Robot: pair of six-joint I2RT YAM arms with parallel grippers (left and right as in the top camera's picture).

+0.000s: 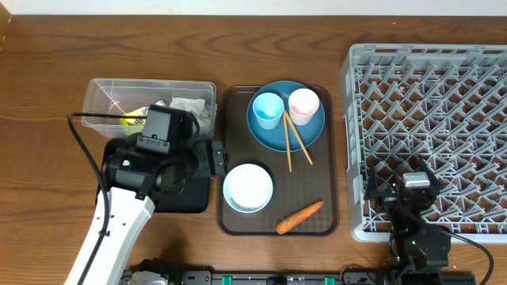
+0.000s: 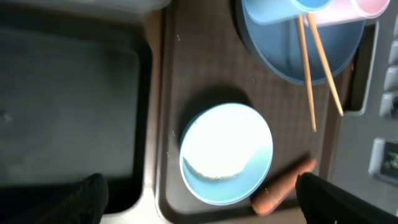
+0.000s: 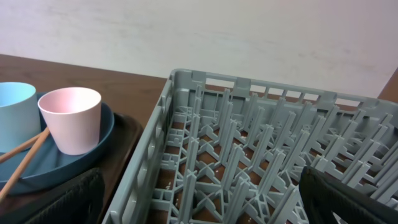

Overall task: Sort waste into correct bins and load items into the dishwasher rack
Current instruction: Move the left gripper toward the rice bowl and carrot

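1. The clear tub (image 1: 99, 95) stands toward the far-left part of the table (image 1: 47, 95), just beside the far-left corner of the brown serving tray (image 1: 305, 186). It holds crumpled white paper (image 1: 188, 104) and one small yellow-green wrapper (image 1: 131, 120) (any print on it is too small to read).
2. The black tray (image 2: 68, 112) lies on the near side of the clear tub, right against the serving tray's left edge. From above, the left arm covers most of it.
3. At the serving tray's far edge sits one round blue plate (image 1: 310, 131) with two upright cups on it. The light blue cup (image 1: 268, 109) is on the left and the pale pink cup (image 1: 303, 103) is on the right, close together.
4. Two wooden chopsticks (image 1: 288, 146) lean from between the cups, and their near ends reach past the plate's near rim.
5. One light blue bowl (image 2: 261, 155) stands by the serving tray's near-left corner and holds a mound of white rice (image 2: 217, 149). A few pale specks lie on the serving tray beside it.
6. One orange carrot (image 1: 299, 217) lies slantwise along the serving tray's near edge, toward its near-right corner.
7. The grey dishwasher rack (image 1: 428, 119) (the biggest thing here) takes up the table's right side, beside the serving tray's right edge.
8. The left gripper (image 2: 199, 190) hangs above the light blue bowl with its fingers spread wide, gripping nothing.
9. The right gripper (image 3: 202, 199) is over the rack's near-left corner, its fingers also spread wide and gripping nothing.
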